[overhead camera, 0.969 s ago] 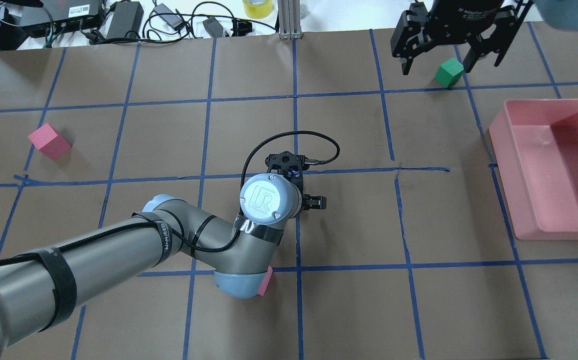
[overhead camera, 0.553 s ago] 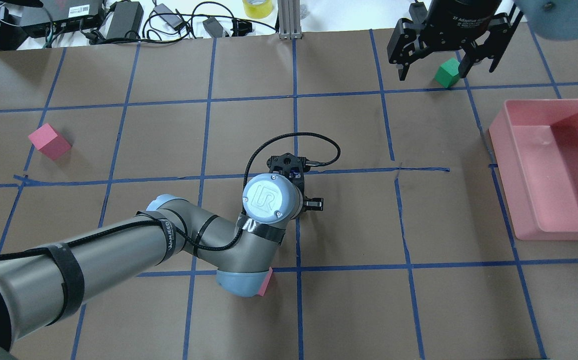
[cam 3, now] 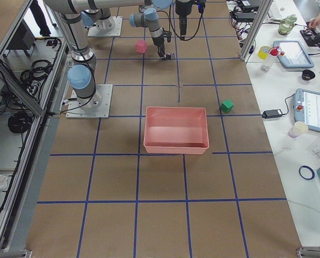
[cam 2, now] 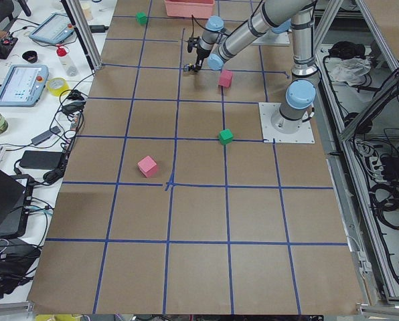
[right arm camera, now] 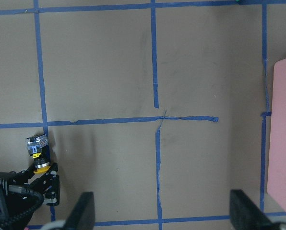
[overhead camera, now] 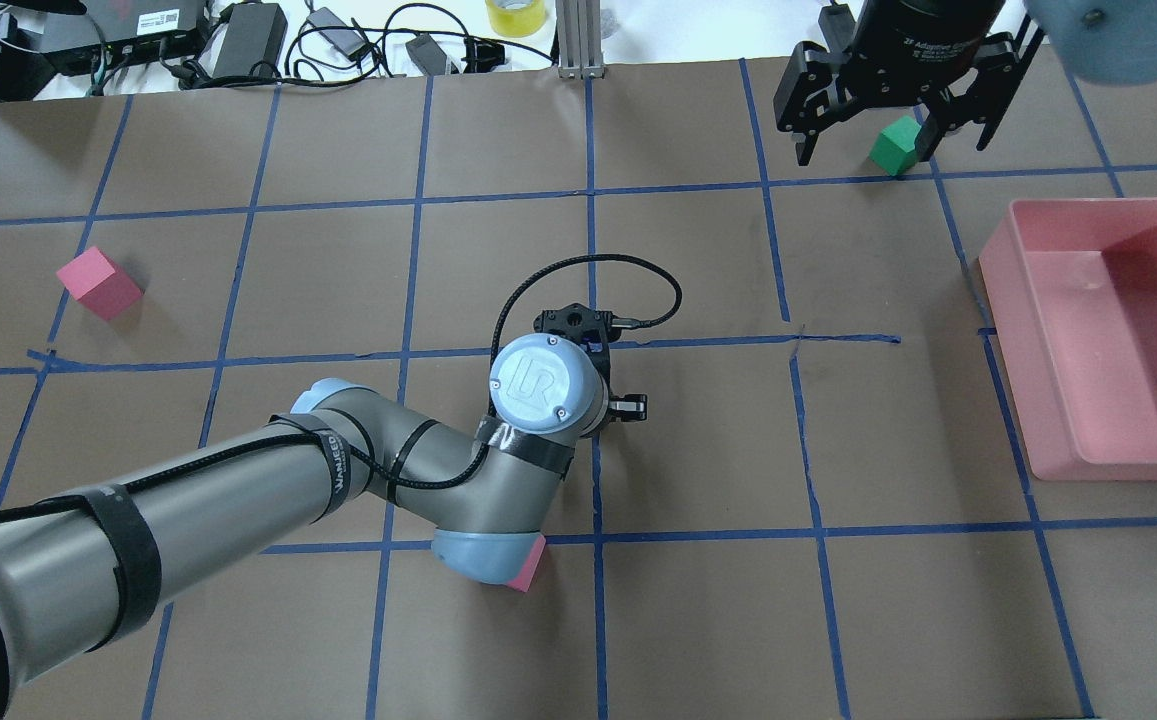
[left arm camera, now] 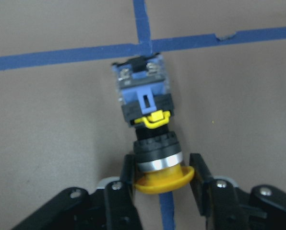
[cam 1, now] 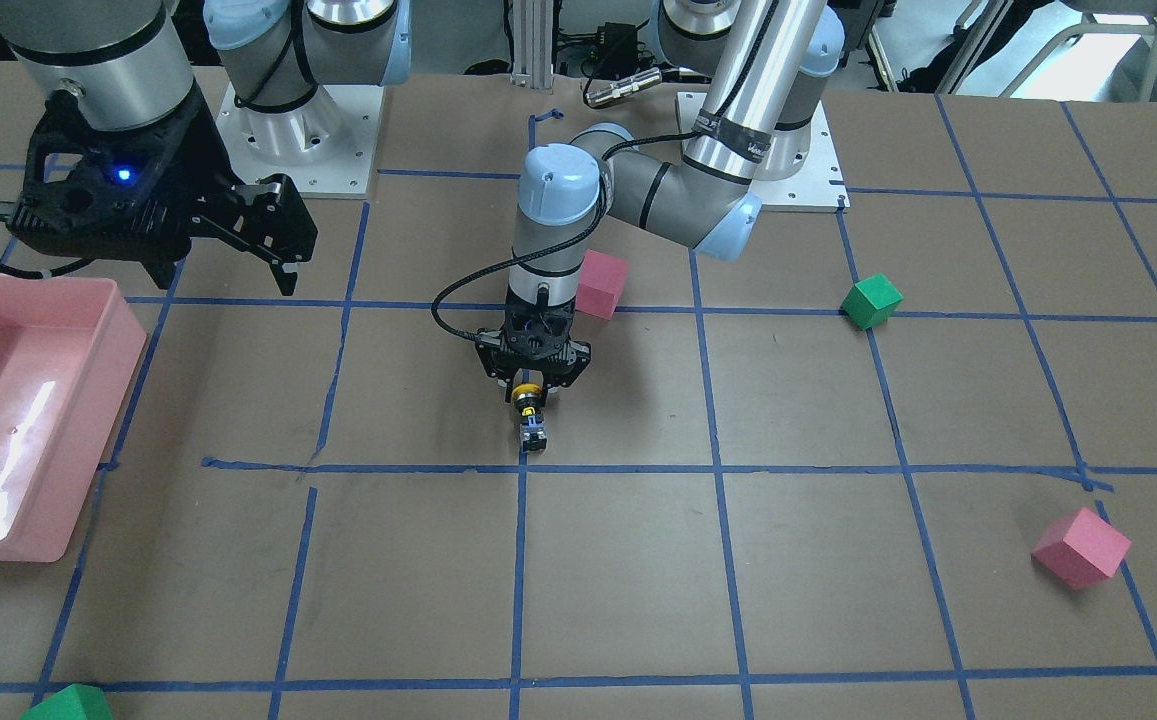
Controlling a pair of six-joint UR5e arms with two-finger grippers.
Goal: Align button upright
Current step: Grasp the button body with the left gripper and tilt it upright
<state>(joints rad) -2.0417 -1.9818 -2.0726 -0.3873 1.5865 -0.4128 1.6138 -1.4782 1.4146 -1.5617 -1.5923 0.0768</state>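
Button (left arm camera: 147,112) on its side, yellow cap (left arm camera: 162,181) clenched by left tool (left arm camera: 163,168); right tool (overhead camera: 892,142) released

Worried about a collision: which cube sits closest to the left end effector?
The pink cube right by the left end effector, partly hidden by that arm; the other pink cube and green cubes lie far off.

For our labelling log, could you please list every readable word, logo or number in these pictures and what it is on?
"UR": left arm wrist cap.
"2F Adaptive", rest cut off: right pincer.
Strap lettering on that arm: too blurred.
White label on black box: too small.
Button: no readable marking.
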